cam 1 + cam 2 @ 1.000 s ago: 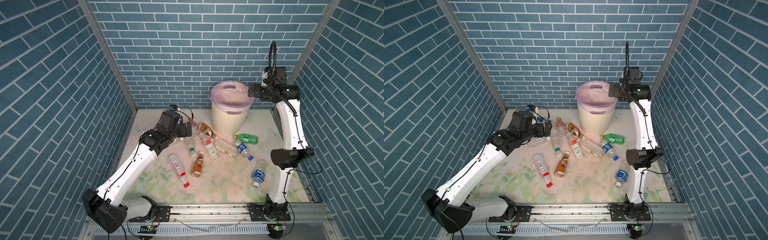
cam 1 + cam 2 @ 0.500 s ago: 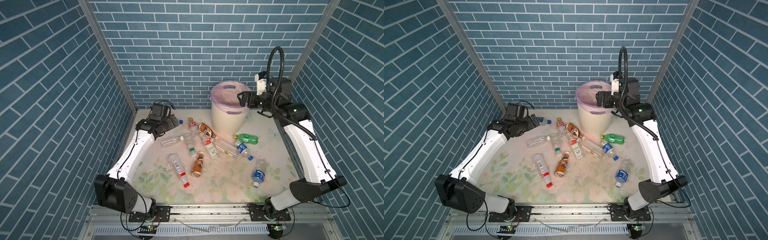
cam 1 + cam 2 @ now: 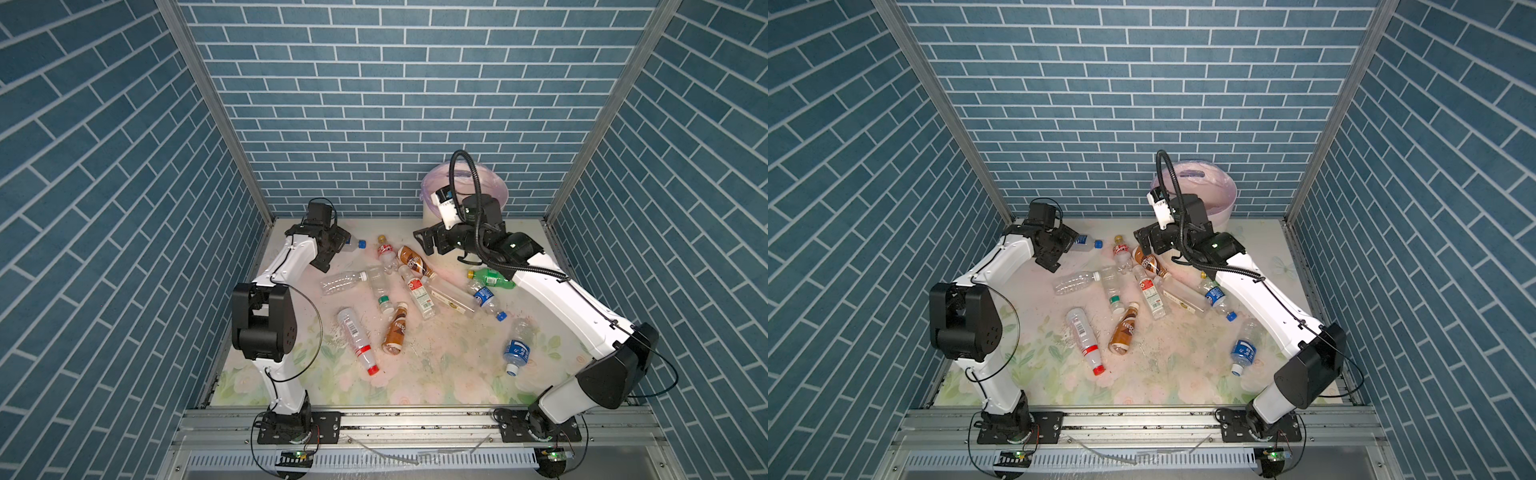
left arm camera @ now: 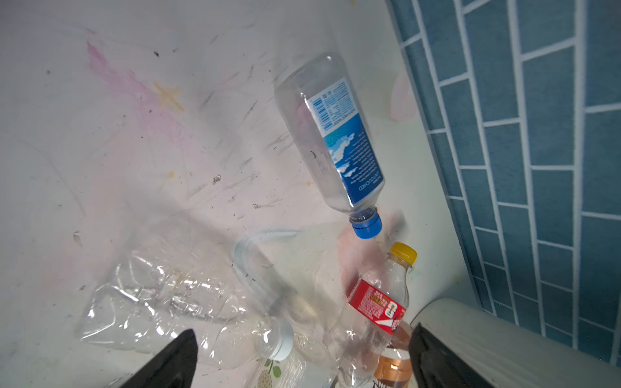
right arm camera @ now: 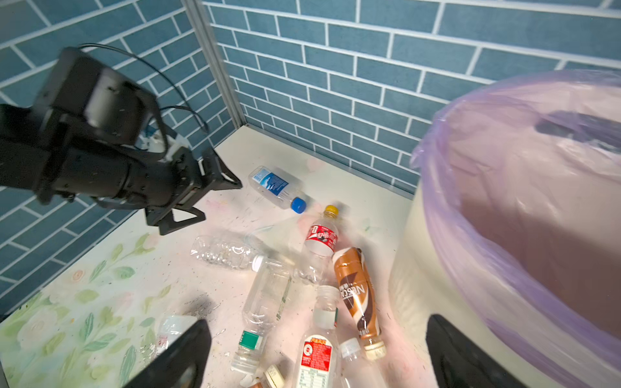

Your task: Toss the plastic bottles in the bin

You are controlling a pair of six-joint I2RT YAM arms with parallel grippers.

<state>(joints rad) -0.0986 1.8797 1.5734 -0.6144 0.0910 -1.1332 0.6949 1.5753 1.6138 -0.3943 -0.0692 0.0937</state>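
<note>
Across the tabletop (image 3: 436, 370) you have twelve bottles (image 3: 395, 331) lying loose: two brown, one green, the rest clear. Your one bin (image 3: 429, 212) stands in the far right corner. Both grippers, left (image 3: 334, 253) and right (image 3: 424, 243), hang wide open, gripping nothing.

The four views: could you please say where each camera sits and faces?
Top views: high in front, looking down on left arm, right arm, bottles and bin.
Left wrist: behind the open left gripper, facing the blue-capped bottle.
Right wrist: behind the open right gripper, facing the bin and left gripper.
Both wrist views share the blue-capped bottle.
</note>
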